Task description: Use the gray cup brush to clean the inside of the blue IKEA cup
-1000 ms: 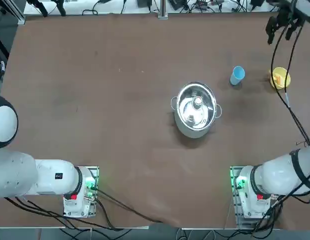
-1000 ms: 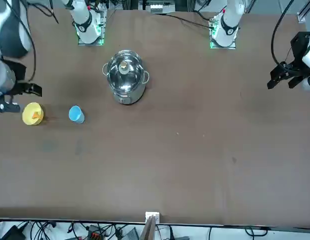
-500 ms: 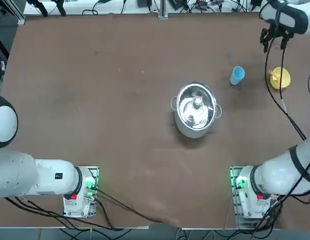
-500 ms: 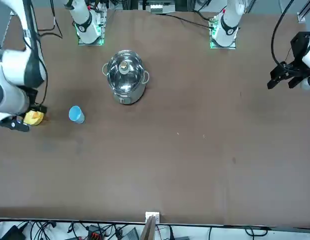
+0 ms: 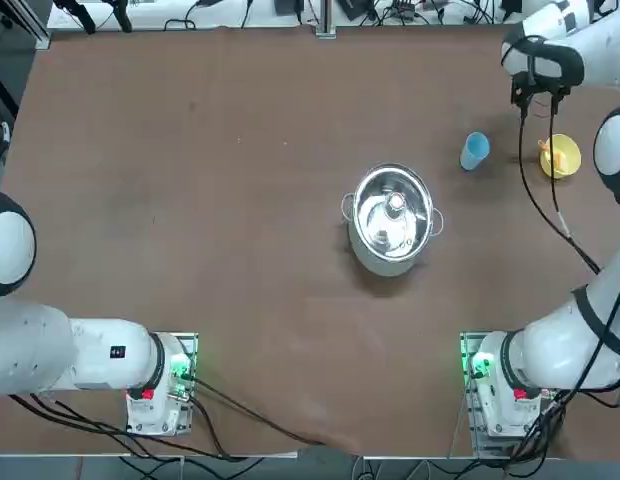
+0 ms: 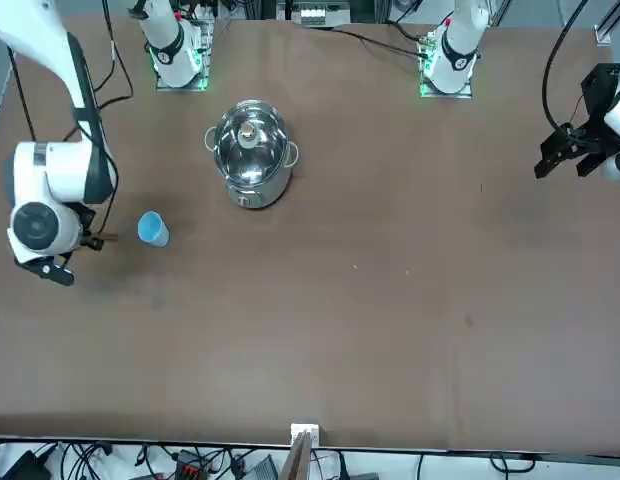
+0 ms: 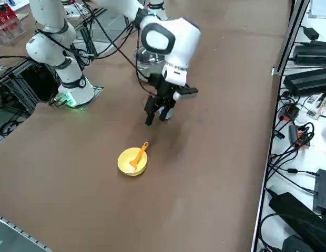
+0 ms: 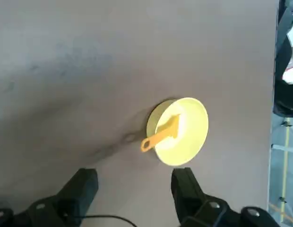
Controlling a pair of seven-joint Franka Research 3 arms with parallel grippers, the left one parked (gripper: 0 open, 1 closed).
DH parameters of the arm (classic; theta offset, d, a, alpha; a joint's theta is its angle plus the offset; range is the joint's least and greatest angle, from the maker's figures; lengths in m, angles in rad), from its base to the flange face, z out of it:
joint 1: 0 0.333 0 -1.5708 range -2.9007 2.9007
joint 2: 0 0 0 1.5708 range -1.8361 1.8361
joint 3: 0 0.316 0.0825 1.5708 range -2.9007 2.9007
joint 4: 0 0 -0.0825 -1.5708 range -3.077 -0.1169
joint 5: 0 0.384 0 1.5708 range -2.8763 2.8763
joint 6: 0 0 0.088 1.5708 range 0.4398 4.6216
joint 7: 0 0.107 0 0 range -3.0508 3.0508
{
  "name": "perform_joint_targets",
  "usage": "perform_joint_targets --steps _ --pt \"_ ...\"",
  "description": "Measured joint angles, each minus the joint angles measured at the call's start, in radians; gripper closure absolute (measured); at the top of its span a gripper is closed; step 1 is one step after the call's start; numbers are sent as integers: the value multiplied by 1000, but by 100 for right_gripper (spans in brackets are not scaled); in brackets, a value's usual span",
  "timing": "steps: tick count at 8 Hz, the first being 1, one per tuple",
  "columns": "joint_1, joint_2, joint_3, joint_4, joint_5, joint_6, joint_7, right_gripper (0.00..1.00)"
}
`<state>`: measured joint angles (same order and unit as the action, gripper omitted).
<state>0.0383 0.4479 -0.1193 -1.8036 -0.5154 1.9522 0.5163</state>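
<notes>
You get even, fairly bright light across the tabletop (image 5: 280, 330). Sharp white glare sits on the pot's lid (image 5: 394, 205), with soft shadow at its five o'clock. Your wrist view looks hazier, a soft shadow stretching from the yellow bowl (image 8: 184, 137) toward eight o'clock.

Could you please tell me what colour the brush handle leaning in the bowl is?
The brush handle is orange; it shows best in the right wrist view.

My table (image 5: 240, 320) is big, flat and brown. Right on it sit my silver pot (image 5: 388, 255) with two handles, my little blue cup (image 5: 474, 153) and my yellow bowl (image 5: 574, 160). The cup is between the other two, near the bowl but not touching.
</notes>
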Motion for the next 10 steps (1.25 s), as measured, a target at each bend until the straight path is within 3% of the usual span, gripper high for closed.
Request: perform_joint_targets --steps 5,7,10 --pt "-20 62 0 -115 -265 119 200 15" --pt "-20 67 1 -138 -304 132 239 17" --pt "-19 71 2 -139 -321 143 240 30"
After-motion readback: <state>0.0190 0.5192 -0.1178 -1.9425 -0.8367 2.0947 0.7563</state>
